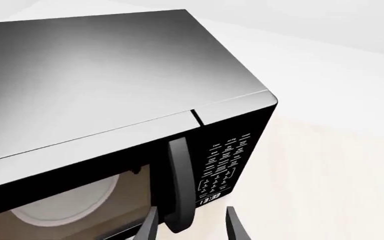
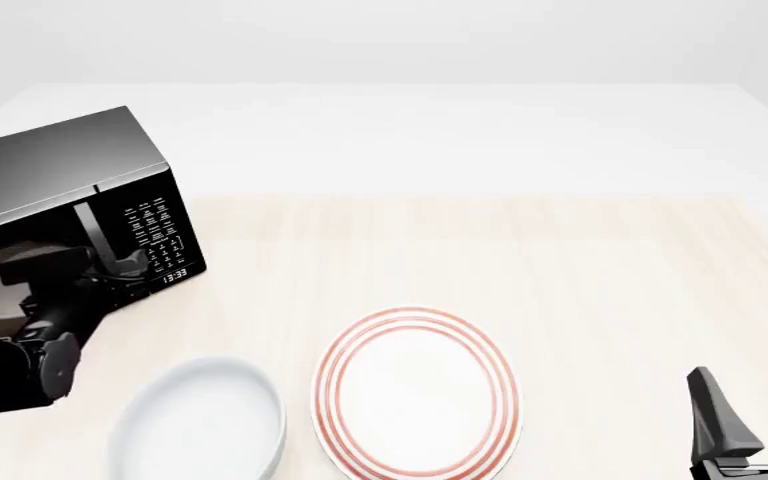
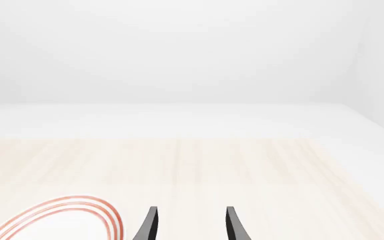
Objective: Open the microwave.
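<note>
1. microwave (image 2: 64, 190) is a big black box at the far left of the table (image 2: 558, 260), turned at an angle so its front faces toward the table's middle and near edge.
2. its top is a dull grey sheen; the door's window (image 1: 78, 200) shows a pale round turntable inside.
3. the door looks shut or nearly so, its top edge in line with the keypad panel's.
4. a vertical bar handle (image 1: 180, 185) stands at the door's right side, just beside the keypad panel (image 1: 227, 162), which carries white markings.
5. a small clock display (image 1: 209, 199) glows white at the foot of that panel.
6. the left gripper (image 1: 190, 227) is right at the handle: in the left wrist view its two fingers are spread, one on each side of the bar's lower end, with gaps showing, so the jaws are not closed on it.
7. in the front view the left arm (image 2: 24, 360) covers the lower door.
8. the right gripper (image 2: 747, 405) sits low at the near right, well apart from the microwave, its jaws spread and holding nothing.
9. a red-ringed white plate (image 2: 418, 400) lies near the table's middle front, with a plain white bowl (image 2: 204, 420) just beside it on the left.
</note>
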### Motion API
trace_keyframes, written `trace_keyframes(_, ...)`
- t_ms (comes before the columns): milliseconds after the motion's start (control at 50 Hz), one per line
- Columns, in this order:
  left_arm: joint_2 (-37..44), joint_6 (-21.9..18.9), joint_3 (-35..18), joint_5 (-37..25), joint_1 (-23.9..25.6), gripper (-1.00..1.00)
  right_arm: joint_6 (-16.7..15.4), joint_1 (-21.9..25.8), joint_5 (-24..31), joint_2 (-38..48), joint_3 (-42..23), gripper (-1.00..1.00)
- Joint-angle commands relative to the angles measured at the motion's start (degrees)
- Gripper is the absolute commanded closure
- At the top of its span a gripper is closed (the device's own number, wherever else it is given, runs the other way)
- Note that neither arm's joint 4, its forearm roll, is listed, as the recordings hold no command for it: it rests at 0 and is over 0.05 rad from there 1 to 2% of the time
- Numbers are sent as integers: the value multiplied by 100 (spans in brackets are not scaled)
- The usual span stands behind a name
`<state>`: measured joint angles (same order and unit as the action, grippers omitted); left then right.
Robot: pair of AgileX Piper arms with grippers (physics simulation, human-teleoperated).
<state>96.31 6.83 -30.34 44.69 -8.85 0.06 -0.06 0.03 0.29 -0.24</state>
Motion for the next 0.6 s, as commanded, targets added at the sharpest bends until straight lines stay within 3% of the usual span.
trace_keyframes(20,179,10,-63,63,-21,-100,0,0,0,0,0,-100)
trace_keyframes(600,285,22,-199,54,16,-100,-1,1,0,0,0,-100)
